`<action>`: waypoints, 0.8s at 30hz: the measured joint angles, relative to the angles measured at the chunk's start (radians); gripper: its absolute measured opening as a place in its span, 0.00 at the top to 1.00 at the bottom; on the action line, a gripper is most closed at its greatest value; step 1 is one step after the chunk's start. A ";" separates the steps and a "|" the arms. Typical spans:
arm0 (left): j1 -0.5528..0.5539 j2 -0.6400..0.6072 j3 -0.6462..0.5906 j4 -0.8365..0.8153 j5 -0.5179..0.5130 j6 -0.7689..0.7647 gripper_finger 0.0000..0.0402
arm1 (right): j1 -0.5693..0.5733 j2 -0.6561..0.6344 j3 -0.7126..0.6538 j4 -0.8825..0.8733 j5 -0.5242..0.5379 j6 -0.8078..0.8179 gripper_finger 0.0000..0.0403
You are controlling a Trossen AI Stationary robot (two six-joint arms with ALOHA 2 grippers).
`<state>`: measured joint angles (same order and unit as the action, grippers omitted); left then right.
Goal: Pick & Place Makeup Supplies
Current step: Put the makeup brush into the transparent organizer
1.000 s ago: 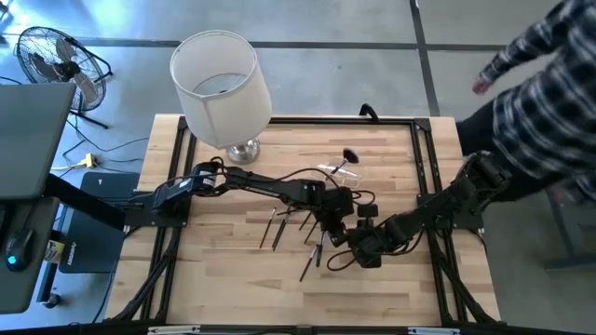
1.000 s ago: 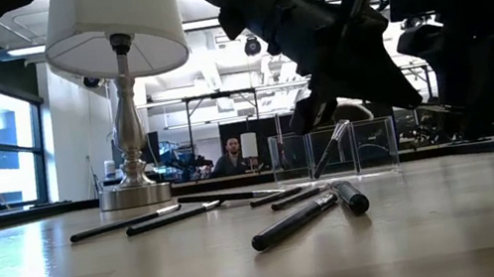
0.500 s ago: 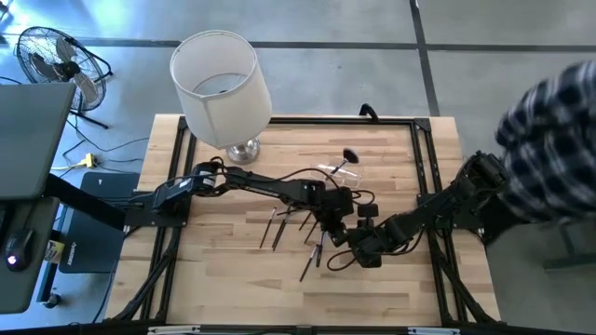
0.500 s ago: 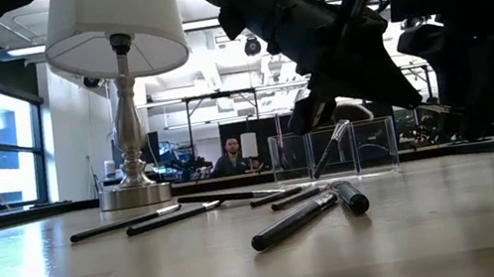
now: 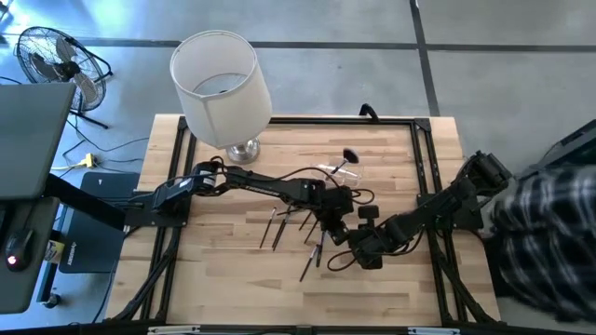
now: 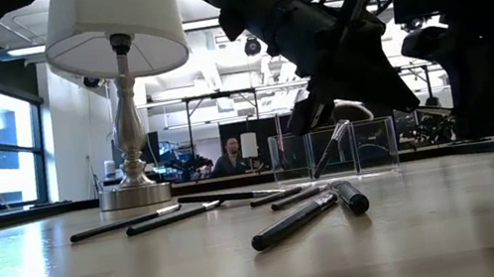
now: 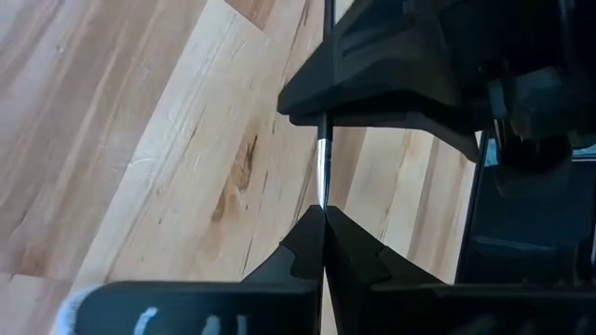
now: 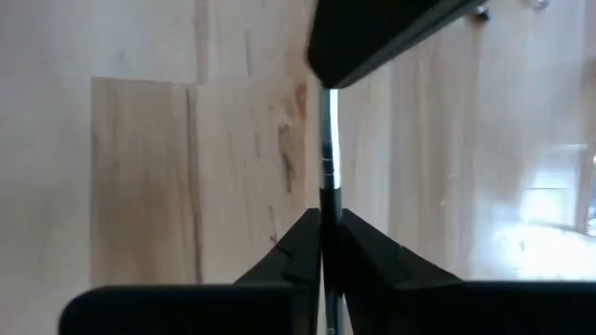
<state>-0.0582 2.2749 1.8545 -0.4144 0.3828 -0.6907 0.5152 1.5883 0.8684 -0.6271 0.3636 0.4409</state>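
Left hand (image 7: 323, 216) and right hand (image 8: 322, 221) both pinch one brush (image 8: 328, 140), seemingly lifted above table (image 5: 233, 270).

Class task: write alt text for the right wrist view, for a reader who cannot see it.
The right gripper is shut on a thin makeup brush with a silver ferrule, held above the wooden table. The brush's far end disappears behind the other arm's dark gripper.

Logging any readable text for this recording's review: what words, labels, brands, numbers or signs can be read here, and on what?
None can be read.
Left end effector: pale marks on its dark housing in the left wrist view, too blurred to read.
Small label on the floor beside the table in the high view: too small to read.
Lamp, makeup supplies, right end effector: no lettering visible.
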 joint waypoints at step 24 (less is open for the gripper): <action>0.000 0.000 0.000 0.004 -0.002 0.012 0.97 | 0.000 0.000 0.000 0.003 0.003 0.045 0.94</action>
<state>-0.0586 2.2749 1.8543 -0.4100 0.3804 -0.6786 0.5152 1.5883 0.8684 -0.6243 0.3663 0.4858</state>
